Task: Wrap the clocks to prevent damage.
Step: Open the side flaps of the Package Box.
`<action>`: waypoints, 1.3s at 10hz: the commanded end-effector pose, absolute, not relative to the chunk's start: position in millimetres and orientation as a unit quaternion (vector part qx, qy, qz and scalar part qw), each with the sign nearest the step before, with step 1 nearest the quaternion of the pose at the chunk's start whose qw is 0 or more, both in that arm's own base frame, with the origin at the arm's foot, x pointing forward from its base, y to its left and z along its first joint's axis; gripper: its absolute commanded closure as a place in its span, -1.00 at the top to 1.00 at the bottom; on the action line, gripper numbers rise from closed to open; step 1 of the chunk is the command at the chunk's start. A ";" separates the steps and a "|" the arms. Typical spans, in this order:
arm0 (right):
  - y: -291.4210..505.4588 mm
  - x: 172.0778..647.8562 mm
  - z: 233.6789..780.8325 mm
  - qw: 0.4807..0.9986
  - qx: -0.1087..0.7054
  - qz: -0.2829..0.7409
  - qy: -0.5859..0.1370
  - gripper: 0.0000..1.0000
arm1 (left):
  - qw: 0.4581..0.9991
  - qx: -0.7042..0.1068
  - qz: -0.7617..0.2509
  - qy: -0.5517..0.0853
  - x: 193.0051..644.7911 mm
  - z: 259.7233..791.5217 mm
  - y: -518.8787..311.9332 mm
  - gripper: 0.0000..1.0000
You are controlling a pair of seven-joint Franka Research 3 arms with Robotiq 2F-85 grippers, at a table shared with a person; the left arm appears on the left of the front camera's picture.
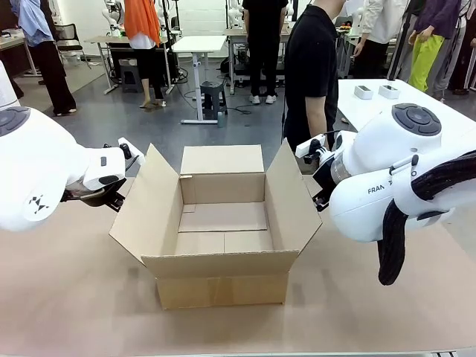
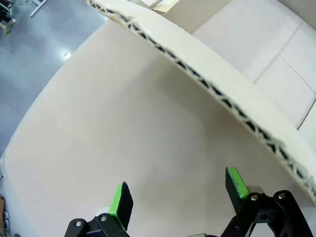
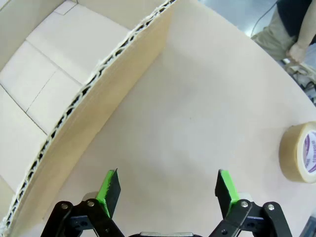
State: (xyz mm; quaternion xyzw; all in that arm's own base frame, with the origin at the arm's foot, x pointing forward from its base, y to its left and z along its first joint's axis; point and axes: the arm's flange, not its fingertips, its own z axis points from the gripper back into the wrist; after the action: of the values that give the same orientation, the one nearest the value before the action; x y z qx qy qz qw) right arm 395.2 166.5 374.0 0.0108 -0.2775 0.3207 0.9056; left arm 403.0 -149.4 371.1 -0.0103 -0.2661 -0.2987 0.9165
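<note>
The cardboard box (image 1: 223, 288) stands on the tabletop (image 1: 67, 305) about midway between its left and right edges, with one arm at each side. The left gripper (image 2: 177, 183) hangs outside the box, on the side of the left edge; its jaws are released wide, with bare tabletop between the green pads (image 2: 120, 200); the left flap (image 2: 212, 89) leans out above them, and its corrugated edge passes just beside one pad, apart from it as far as I can tell. The right gripper (image 3: 168, 178) hangs outside the box toward the right edge; its jaws are also released wide and grasp nothing; the right flap (image 3: 94, 94) slants near them, not touching.

The box is plain brown cardboard and open at the top; the back flap stands upright, the two side flaps lean outward, and the front flap is folded outward; inside, the bottom flaps (image 1: 223, 219) lie flat with a seam between them.

A roll of beige tape (image 3: 302, 152) lies flat on the tabletop, well apart from the box and close to the edge where a person (image 1: 312, 67) in a black shirt stands; the person's hand (image 3: 297, 51) hangs beyond that edge. The spread side flaps stand between each gripper and the inside of the box. Behind the person, a white table carries two small white boxes (image 1: 364, 91).
</note>
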 end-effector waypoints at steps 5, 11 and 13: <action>101.0 361.2 504.4 0.915 -0.031 0.307 -0.258 1.00 | 0.910 0.023 -0.344 -0.230 380.5 500.7 -114.9 1.00; 88.1 304.7 590.4 0.906 -0.062 0.299 -0.292 1.00 | 0.910 0.027 -0.342 -0.234 344.1 562.0 -105.6 1.00; 88.1 304.7 590.4 0.906 -0.062 0.299 -0.292 1.00 | 0.910 0.027 -0.342 -0.234 344.1 562.0 -105.6 1.00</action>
State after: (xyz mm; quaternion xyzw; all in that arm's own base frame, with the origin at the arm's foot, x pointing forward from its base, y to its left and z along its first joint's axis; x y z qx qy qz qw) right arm 300.0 88.6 595.2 -0.0737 -0.2956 0.2935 0.9061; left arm 340.5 -105.6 564.1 0.0294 -0.2342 -0.3398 0.9104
